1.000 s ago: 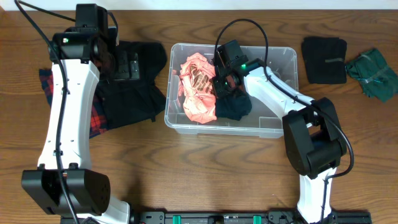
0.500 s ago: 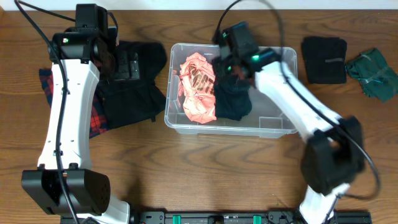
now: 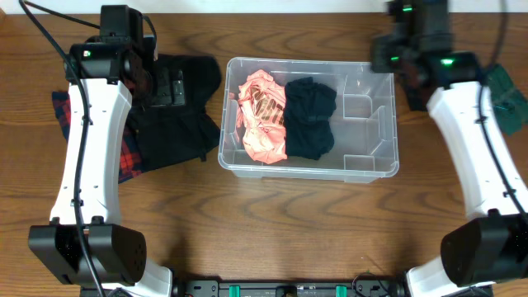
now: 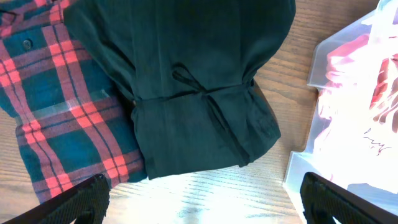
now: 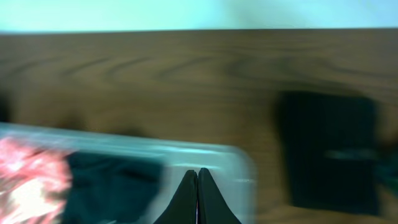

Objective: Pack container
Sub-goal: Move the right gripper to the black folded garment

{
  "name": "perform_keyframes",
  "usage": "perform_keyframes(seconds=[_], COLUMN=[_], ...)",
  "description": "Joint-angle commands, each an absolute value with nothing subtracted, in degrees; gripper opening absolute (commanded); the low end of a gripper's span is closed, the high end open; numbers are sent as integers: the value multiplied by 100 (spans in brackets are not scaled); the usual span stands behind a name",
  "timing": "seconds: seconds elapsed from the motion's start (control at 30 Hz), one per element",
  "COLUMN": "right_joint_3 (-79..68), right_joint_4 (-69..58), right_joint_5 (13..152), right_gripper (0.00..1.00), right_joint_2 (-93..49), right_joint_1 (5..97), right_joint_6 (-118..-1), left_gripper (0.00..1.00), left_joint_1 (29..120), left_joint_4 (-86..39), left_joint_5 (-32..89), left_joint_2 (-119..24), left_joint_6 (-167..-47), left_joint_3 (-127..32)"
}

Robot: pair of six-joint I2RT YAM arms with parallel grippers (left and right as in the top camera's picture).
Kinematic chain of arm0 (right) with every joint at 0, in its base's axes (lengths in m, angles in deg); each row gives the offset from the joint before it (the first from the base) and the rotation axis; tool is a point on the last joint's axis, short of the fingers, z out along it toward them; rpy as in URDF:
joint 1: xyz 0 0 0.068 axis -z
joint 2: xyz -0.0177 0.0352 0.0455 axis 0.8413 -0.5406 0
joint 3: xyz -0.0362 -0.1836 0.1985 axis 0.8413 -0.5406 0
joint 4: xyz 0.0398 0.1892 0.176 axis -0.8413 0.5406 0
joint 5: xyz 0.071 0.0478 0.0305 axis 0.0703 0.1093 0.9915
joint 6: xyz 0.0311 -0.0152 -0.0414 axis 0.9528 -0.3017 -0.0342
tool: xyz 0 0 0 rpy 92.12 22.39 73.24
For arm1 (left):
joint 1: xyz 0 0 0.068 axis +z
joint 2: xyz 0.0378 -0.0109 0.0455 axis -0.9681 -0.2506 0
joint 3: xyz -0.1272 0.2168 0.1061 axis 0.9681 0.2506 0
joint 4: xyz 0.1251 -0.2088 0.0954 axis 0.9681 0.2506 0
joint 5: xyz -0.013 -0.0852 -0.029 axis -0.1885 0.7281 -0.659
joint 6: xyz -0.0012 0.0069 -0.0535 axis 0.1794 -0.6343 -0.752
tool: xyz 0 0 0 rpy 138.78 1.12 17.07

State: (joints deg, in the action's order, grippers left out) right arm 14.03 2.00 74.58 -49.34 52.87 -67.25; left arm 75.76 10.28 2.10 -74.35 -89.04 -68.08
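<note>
Container (image 3: 367, 136), clear rounded plastic, holds crumpled pink cloth (image 3: 260, 115) and dark cloth (image 3: 309, 124); left claw (image 4: 211, 202) spread, right claw (image 5: 198, 193) pressed together.

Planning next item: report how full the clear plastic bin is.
Partly full: clear plastic bin holds pink garment and dark garment; right end bare.

1 container (image 3: 388, 167), 2 garments (image 3: 262, 115) (image 3: 309, 124) inside, 4 garments (image 3: 177, 124) (image 3: 128, 161) (image 3: 516, 109) (image 5: 329, 149) on the table (image 3: 272, 223)

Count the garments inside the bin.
2. A pink garment lies at the left end of the container. A dark garment lies right beside it, near the middle. The right end holds none. Anything under these two would be hidden.
</note>
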Motion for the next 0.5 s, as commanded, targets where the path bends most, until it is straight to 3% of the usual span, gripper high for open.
perform_keyframes(seconds=[0.0,0.23,0.47], right_joint_3=[1399,1399,1399], right_joint_4=[182,-80,-687], right_joint_5=[7106,7130,7360], right_gripper=[1,1,1], right_joint_2=[-5074,-5795,-6881], right_joint_1=[5886,6740,6976], right_joint_6=[-6765,-6839,-7381], left_gripper=[98,98,98], left_joint_1=[7585,7585,7585], left_joint_4=[1046,1046,1046], left_joint_5=[146,144,144], left_joint_2=[-7459,-7459,-7459], left_joint_6=[-8963,-8960,-8963], left_joint_3=[-6918,-6918,-6918])
